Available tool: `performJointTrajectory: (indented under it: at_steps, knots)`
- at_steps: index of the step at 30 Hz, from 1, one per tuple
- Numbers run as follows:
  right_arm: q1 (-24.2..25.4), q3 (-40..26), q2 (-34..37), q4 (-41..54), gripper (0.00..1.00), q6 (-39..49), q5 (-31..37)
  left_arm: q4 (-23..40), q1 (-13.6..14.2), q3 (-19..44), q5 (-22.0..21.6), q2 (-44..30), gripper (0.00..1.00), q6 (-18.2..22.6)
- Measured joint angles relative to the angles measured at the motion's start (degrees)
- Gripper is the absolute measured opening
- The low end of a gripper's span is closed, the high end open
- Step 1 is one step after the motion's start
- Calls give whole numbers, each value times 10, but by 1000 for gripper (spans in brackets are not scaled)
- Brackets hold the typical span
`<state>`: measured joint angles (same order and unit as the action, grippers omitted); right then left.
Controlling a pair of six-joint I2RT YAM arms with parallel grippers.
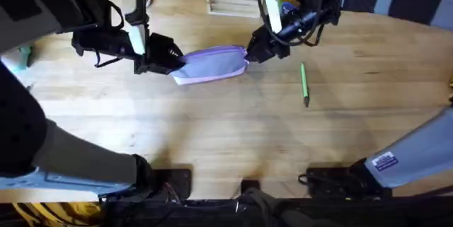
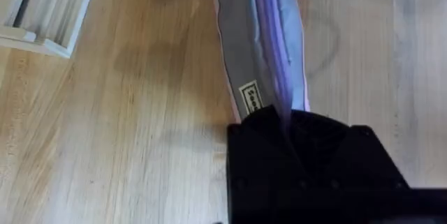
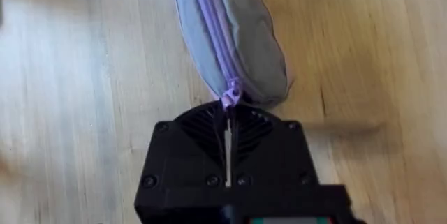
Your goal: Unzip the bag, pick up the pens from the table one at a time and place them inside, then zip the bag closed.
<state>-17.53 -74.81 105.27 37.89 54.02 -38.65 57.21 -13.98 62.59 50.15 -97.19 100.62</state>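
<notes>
On the left side of the table, the left gripper is pressing its black fingers together on the left end of the bag. In the left wrist view this gripper is holding the fabric of the bag just beside a small label, so the fingers are narrow and are pinching the pouch.

The bag is held up above the far middle part of the table, stretched between the two grippers, and its zipper is looking shut along its length. There is one bag.

At the right end of the bag, the right gripper is touching it. In the right wrist view the fingers of this gripper are standing almost closed, with only a thin slit between them, and the small purple zipper pull is sitting right at the fingertips. I cannot tell for sure if the pull is really gripped or only touching.

Further right, one green pen is lying flat on the table, well apart from the bag and from both grippers. I am counting one pen only.

Behind the bag, near the far edge of the table, a light flat tray is resting; the left wrist view is showing its corner too. The wide area of wood in front of the bag, toward the arm bases, is giving much open room, and also the wood around the pen is free on all sides.
</notes>
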Motion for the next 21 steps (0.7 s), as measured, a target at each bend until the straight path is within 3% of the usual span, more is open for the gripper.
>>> performJointTrajectory:
  at_steps: [12,21]
  knots:
    - [8,0,-27,7,30,0,-4,-2,-2,0,0,0,41,0]
    - [2,0,-50,0,33,0,-44,-2,-8,0,-3,0,41,0]
